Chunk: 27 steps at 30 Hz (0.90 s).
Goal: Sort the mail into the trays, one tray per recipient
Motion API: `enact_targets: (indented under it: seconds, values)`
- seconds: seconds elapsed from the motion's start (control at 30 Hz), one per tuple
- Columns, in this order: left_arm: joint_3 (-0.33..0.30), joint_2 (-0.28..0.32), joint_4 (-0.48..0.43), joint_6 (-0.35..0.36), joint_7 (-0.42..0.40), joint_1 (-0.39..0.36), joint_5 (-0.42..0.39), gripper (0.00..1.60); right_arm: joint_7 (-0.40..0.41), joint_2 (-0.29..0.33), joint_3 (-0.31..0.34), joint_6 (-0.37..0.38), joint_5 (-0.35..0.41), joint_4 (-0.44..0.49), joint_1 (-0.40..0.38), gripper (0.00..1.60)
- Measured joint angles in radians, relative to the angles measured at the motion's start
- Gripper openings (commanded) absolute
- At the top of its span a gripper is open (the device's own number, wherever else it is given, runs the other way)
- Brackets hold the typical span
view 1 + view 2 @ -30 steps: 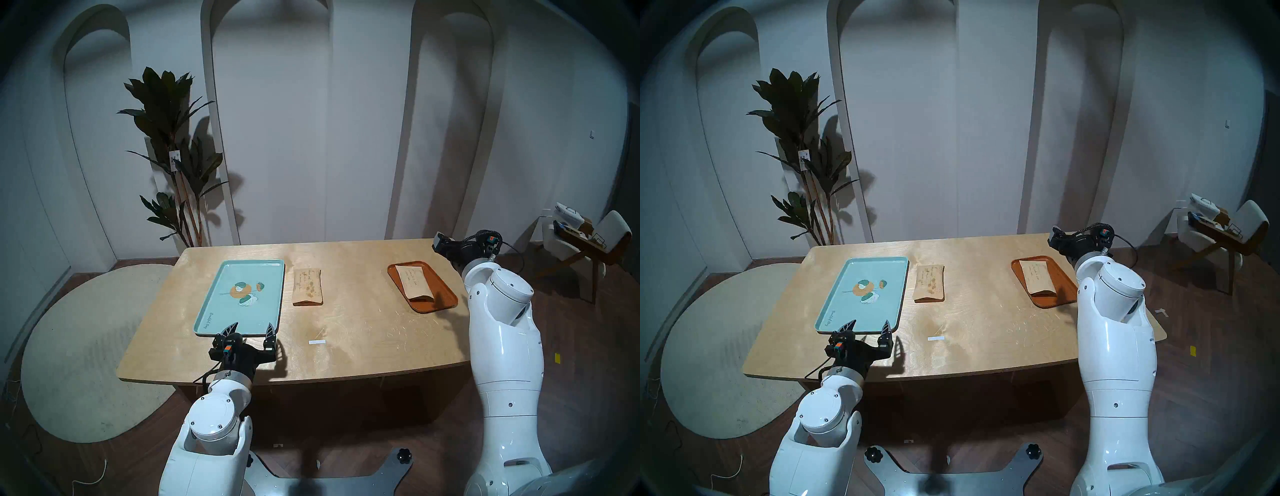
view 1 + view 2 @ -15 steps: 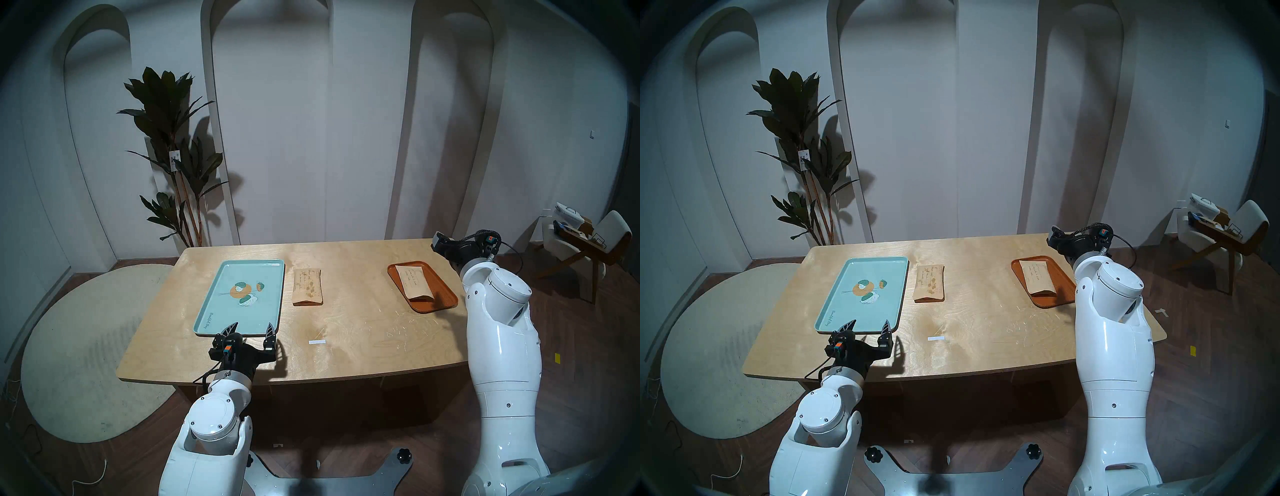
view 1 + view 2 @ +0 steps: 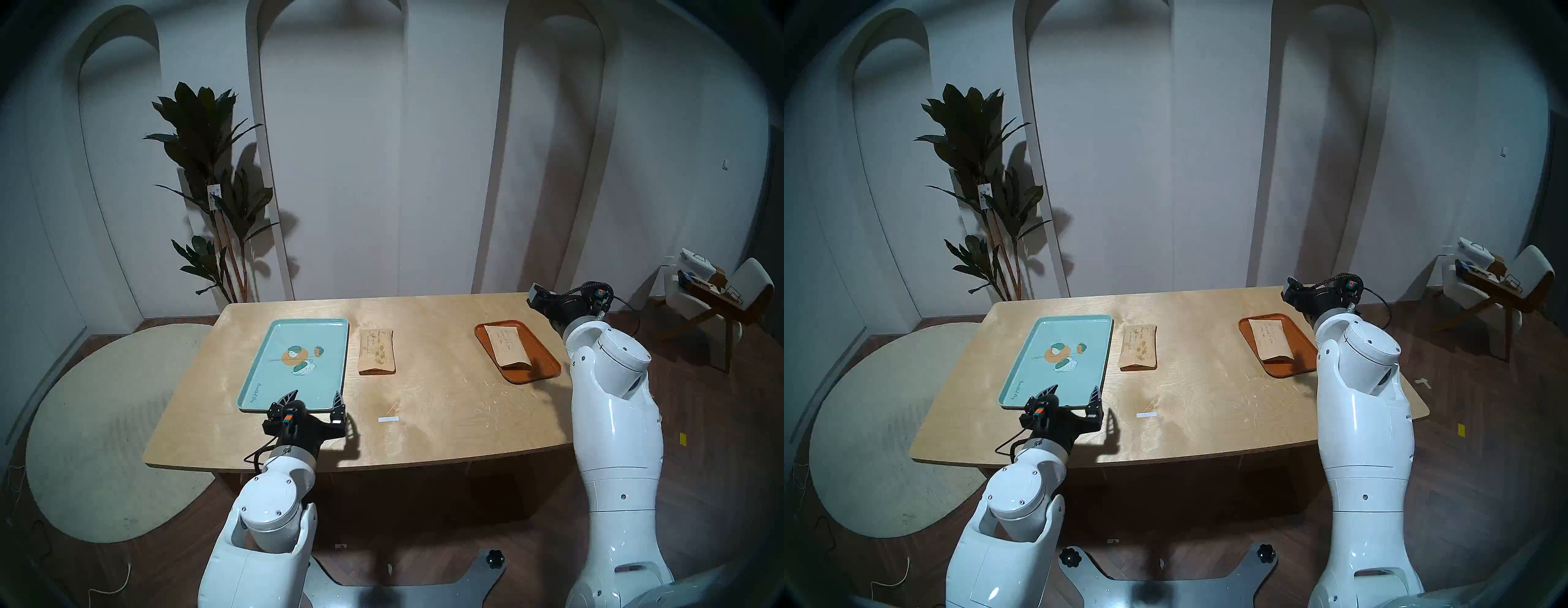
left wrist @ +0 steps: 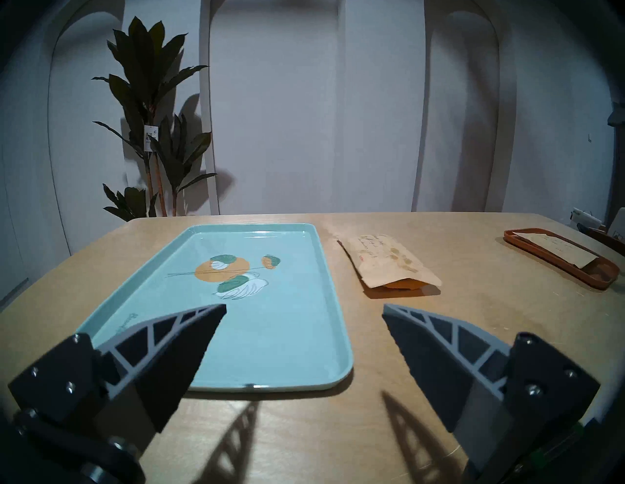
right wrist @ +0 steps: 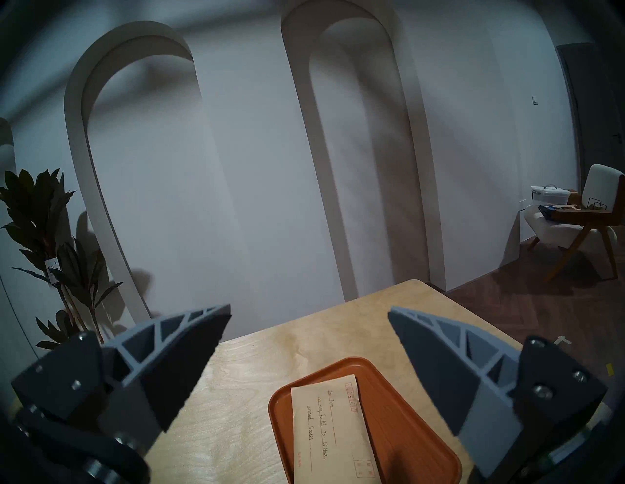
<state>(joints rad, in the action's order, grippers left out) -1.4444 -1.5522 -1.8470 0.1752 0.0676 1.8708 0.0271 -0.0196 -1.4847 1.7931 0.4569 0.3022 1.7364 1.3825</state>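
Note:
A mint-green tray [image 3: 271,382] with a leaf print lies on the table's left half with nothing in it. Just to its right, flat on the wood, is a tan envelope with brown blotches [image 3: 376,351]. A paler envelope [image 3: 507,346] rests inside the orange-brown tray [image 3: 545,363] at the right. My left gripper [image 3: 315,393] hovers open over the green tray's near edge with nothing between its fingers [image 4: 189,341]. My right gripper [image 5: 309,314] hangs open and empty above the far right of the table, high up near the orange-brown tray [image 5: 399,405] and its envelope [image 5: 324,432].
A small white tape strip [image 3: 389,419] lies near the table's [image 3: 445,433] front middle. A tall potted plant [image 3: 212,191] stands behind the left corner. A pale rug [image 3: 97,424] lies left of the table, and a chair [image 3: 721,297] with clutter is far right.
My left gripper has moved slightly forward and right, now reaching over the green tray's near edge. The right arm has barely shifted. Both envelopes lie where they were.

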Motion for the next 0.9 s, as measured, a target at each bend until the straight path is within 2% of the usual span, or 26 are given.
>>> enact_targets:
  seconds: [0.27,0.43,0.5,0.73,0.9]
  values:
    - [0.107,0.015,-0.011,0.173,0.07,-0.084,0.109,1.6,0.0,0.006,-0.002,0.0,0.005,-0.001,0.0,1.6]
    - [0.17,0.025,-0.007,0.241,0.086,-0.124,0.155,1.6,0.0,0.009,-0.003,0.0,0.007,-0.002,0.0,1.6]
    - [0.215,0.031,0.001,0.284,0.098,-0.15,0.185,1.6,0.0,0.01,-0.004,0.0,0.009,-0.003,0.0,1.6]
    - [0.319,0.041,0.048,0.375,0.124,-0.218,0.257,1.6,0.0,0.015,-0.006,0.0,0.013,-0.004,0.0,1.6]
    - [0.365,0.039,0.095,0.418,0.149,-0.257,0.322,1.6,0.0,0.017,-0.007,0.0,0.015,-0.005,0.0,1.6]
